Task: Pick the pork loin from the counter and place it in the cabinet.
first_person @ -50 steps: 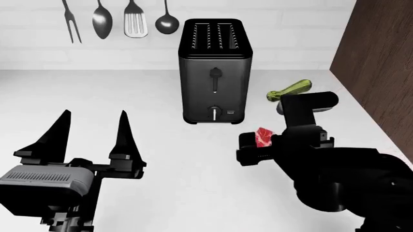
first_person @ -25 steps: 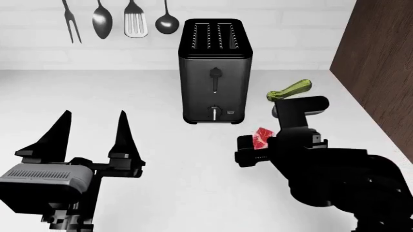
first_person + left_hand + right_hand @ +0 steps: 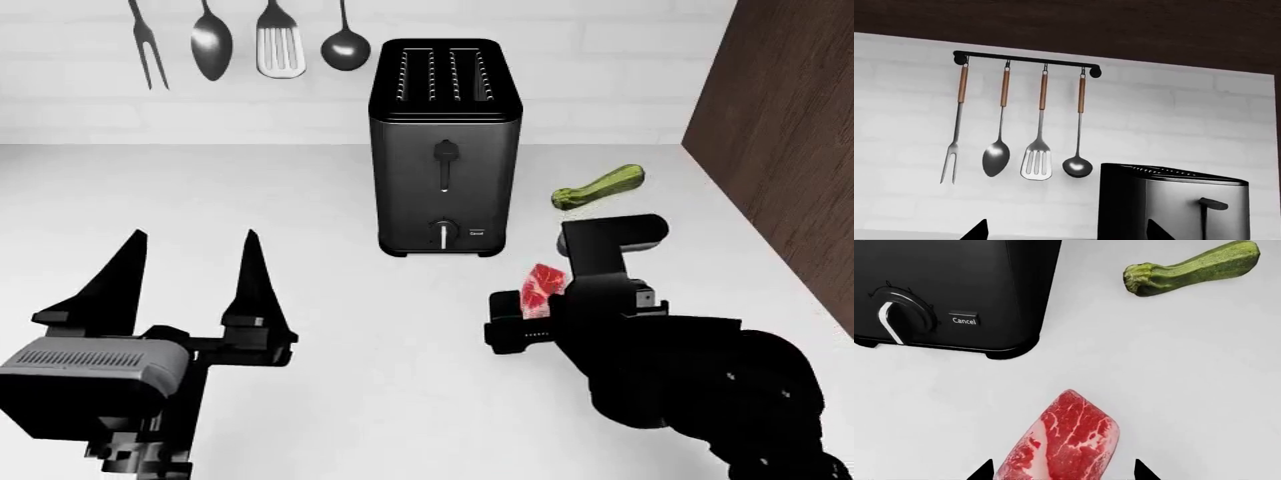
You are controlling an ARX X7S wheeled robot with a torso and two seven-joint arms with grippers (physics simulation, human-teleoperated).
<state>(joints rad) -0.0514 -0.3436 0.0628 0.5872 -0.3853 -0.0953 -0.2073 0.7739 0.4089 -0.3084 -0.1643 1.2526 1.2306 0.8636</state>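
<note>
— Two pincers in play? Where does the job stand?

— One matters. My right pincer (image 3: 531,300) sits at the pork loin (image 3: 539,287), centre-right of the head view, near the toaster (image 3: 445,150) on the white worktop (image 3: 374,330). I judge the grasp step underway; lift and cabinet placement remain.

— Is it pinching the meat?

— Possibly; fingertips flank it, but I cannot tell whether they touch. My left pincer (image 3: 187,275) stands spread, lower left, holding nothing.

— Anything hidden?

— The arm covers the loin's near half; only a brown panel (image 3: 787,130) shows at right.
</note>
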